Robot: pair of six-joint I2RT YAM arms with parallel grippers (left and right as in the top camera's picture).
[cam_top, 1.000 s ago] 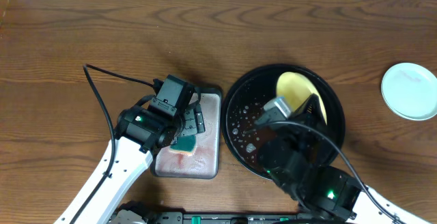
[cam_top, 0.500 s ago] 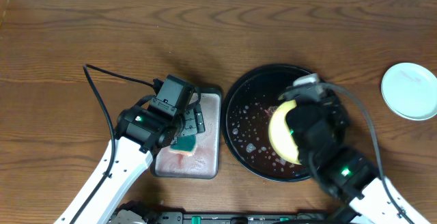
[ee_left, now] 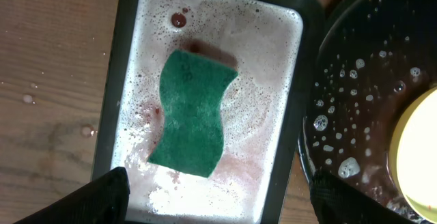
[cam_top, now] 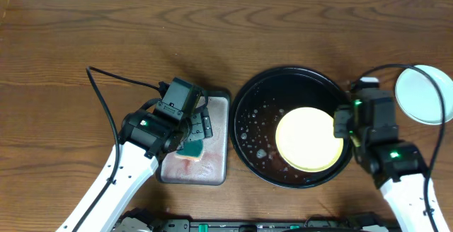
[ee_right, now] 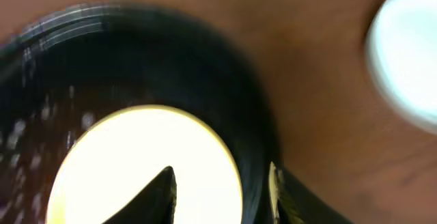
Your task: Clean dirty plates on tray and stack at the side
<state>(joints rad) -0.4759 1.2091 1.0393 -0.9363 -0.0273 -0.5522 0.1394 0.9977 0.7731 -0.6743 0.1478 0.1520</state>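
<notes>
A pale yellow plate [cam_top: 306, 138] lies flat in the right half of the black tray [cam_top: 248, 105], among suds and droplets. My right gripper [cam_top: 342, 129] hangs at the tray's right rim, open. In the right wrist view one finger stands over the yellow plate [ee_right: 136, 162] and the other outside the tray's rim [ee_right: 254, 118], with the right gripper [ee_right: 218, 193] gripping nothing. A pale mint-white plate [cam_top: 425, 94] rests on the bare wood at the far right. My left gripper [ee_left: 225, 200] is open wide above the grey tray, short of the sponge.
A rectangular grey tray [cam_top: 216, 175] left of the black tray holds foamy pinkish water and a teal sponge [ee_left: 193, 113]. The left arm's black cable [cam_top: 106, 112] loops over the table at left. Brown wood surrounds both trays.
The right arm swung from over the tray to its right rim. The yellow plate went from tilted in the shut jaws to lying flat, and the jaws parted. The left arm stayed still.
</notes>
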